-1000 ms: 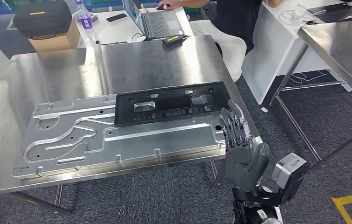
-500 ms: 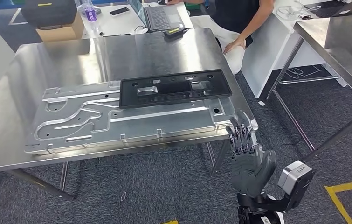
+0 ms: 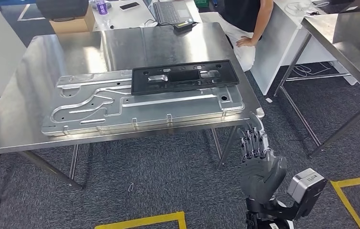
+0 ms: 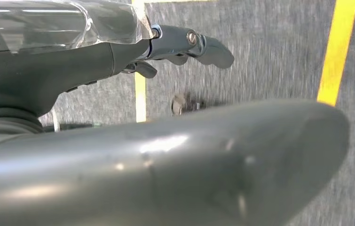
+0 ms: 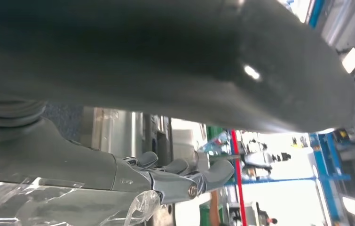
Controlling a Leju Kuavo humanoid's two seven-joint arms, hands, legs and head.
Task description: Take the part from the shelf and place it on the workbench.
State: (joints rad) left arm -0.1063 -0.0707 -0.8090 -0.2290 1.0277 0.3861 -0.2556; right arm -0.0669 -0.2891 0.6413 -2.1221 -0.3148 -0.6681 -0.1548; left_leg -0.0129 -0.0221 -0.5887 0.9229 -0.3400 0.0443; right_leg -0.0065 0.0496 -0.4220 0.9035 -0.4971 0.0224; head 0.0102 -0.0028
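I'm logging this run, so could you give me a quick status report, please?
Right hand open, off the workbench. Left hand holds nothing. Black part lies on the metal plate. Nothing in the way.

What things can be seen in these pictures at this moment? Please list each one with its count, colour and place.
workbench: one, bare steel, centre of the head view.
metal plate: one, silver with grooves, lying flat on the workbench near its front edge.
black part: one, black frame with cut-outs, lying on the far right of the metal plate.
laptop: one, grey, on the white desk behind the workbench.
cardboard box: one, brown, on that desk, far left.
person: one, dark top, sitting beyond the workbench's far right corner.
floor tape: yellow lines on grey carpet.
right hand: grey, fingers apart, holding nothing, below the workbench's front right corner.
left hand: grey, over the floor; its state is unclear.
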